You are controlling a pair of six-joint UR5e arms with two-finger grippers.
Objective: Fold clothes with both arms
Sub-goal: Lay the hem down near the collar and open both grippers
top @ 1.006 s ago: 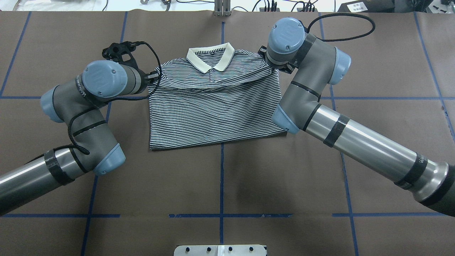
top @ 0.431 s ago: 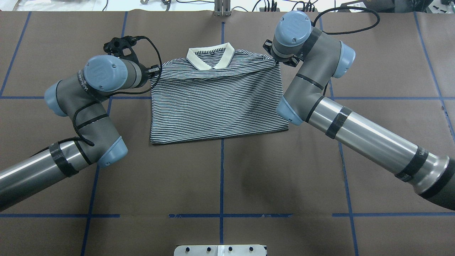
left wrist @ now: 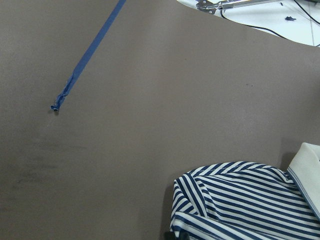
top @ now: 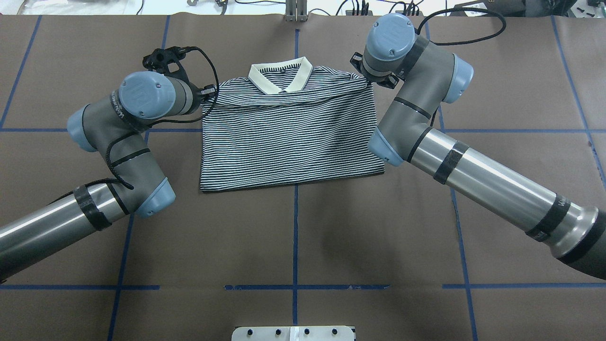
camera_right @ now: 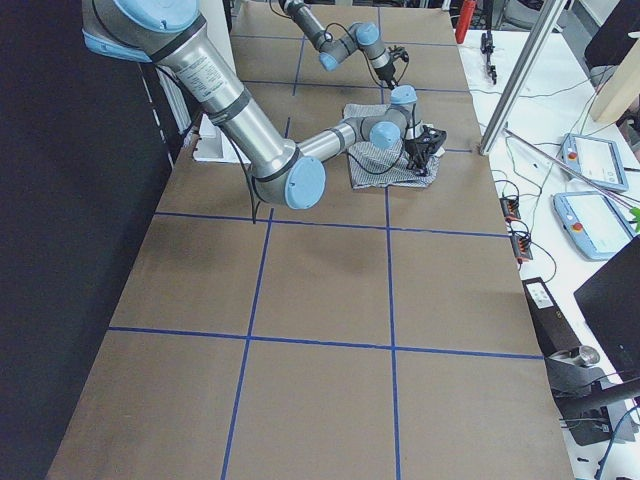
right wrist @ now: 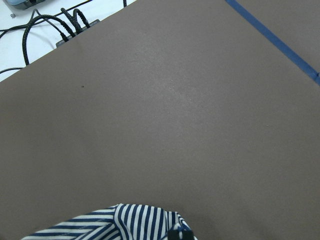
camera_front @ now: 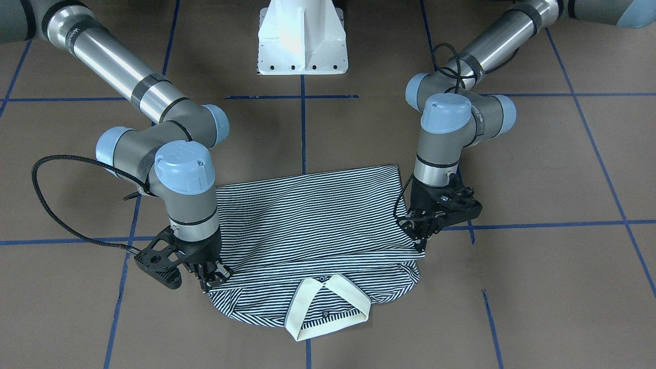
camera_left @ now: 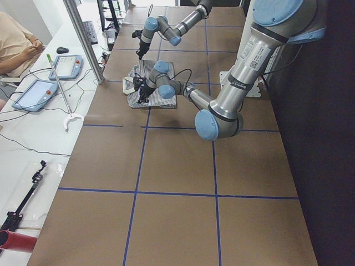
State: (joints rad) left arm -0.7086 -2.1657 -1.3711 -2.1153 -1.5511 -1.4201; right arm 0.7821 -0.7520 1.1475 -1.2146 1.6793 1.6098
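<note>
The brown tabletop fills the overhead view, marked into big squares by blue tape lines. Two arms reach out across it from the robot's side. The right arm comes in long and straight, bends at its elbow and turns its wrist down at the shirt's right shoulder. The left arm bends more sharply and drops its wrist at the left shoulder.

Between the two wrists lies the polo shirt, flat on the tabletop in the far half of the table, on the centre tape line, with its neck pointing away from the robot. It is folded in two: the lower part is laid up over the chest, the fold faces the robot, and the upper layer's free edge runs straight across just short of the neck. The rounded shoulders show beyond that edge.

The white pedestal base stands at the robot's side of the table, well apart from the shirt.

The cream collar lies open and uncovered, past the top layer.

Each arm's jaws point down at one end of the free edge. The left arm's jaws are pinched narrow on the striped cloth at its corner, and the right arm's jaws are likewise closed on the cloth at the other corner.

A black cable loops out from the right wrist.
</note>
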